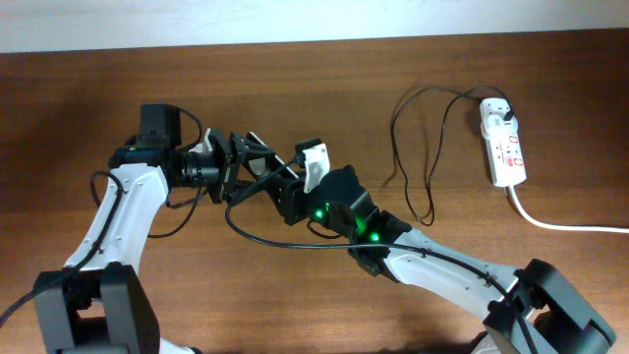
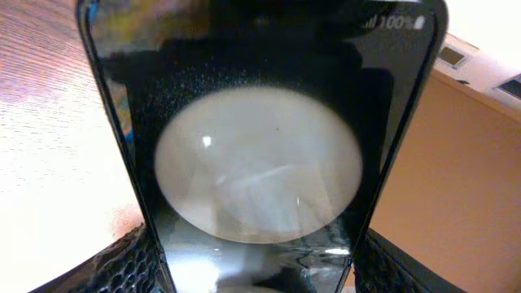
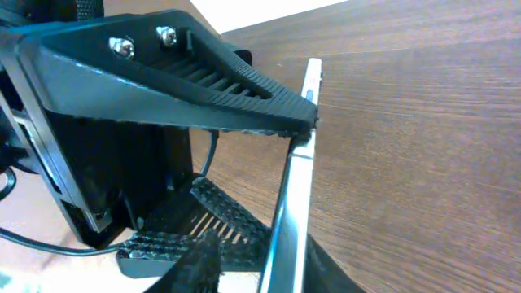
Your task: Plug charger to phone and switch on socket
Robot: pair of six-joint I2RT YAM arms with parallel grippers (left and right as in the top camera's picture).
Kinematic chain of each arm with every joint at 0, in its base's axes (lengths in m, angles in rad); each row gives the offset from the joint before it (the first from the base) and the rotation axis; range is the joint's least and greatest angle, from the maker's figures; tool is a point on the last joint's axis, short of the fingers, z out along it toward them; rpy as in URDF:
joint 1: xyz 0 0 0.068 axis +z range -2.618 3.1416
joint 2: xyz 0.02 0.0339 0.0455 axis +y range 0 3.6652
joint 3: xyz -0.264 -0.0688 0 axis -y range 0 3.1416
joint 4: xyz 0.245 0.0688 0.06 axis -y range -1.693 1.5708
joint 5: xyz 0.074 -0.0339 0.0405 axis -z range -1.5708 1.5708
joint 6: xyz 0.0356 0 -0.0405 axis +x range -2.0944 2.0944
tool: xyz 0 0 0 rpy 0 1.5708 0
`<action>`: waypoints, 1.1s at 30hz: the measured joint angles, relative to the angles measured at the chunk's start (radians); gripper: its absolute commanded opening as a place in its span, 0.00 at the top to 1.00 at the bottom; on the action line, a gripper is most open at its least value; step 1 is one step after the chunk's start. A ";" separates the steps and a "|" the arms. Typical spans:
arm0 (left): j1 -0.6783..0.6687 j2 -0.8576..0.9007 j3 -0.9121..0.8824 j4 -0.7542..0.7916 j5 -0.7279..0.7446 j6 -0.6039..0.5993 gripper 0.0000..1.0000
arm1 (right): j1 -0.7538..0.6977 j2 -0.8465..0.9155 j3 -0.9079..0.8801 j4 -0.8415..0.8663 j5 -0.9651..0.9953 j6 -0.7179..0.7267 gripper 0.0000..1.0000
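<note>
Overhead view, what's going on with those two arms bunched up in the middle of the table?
The left gripper has its jaws shut on the sides of the phone, whose screen is lit. The right gripper is pressed in close to it, but whether it holds anything can't be made out. Off to the right, the charger loops across the table from the socket, where its adapter appears plugged in.

Overhead looks straight down on table. Left wrist close against phone; right wrist sees same phone edge-on.

"100%" on the phone screen
</note>
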 measured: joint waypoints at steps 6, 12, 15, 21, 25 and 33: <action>0.002 0.000 0.000 0.000 0.000 0.000 0.47 | 0.000 0.000 0.000 -0.008 0.015 0.002 0.85; 0.005 0.000 0.000 -0.003 -0.001 -0.002 0.07 | -0.002 0.000 0.000 -0.028 0.031 0.004 0.91; 0.005 0.000 0.000 0.000 0.014 0.000 0.01 | 0.000 0.002 0.000 -0.041 0.018 0.000 0.93; 0.049 0.000 -0.008 0.023 0.069 0.039 0.01 | -0.003 -0.003 0.019 -0.080 0.015 0.027 0.96; 0.130 -0.021 -0.007 0.044 0.133 0.186 0.01 | -0.056 -0.018 0.018 -0.109 -0.093 0.143 0.96; 0.166 -0.292 -0.002 -0.181 0.019 0.440 0.01 | -0.148 -0.032 0.018 -0.109 -0.442 0.615 0.96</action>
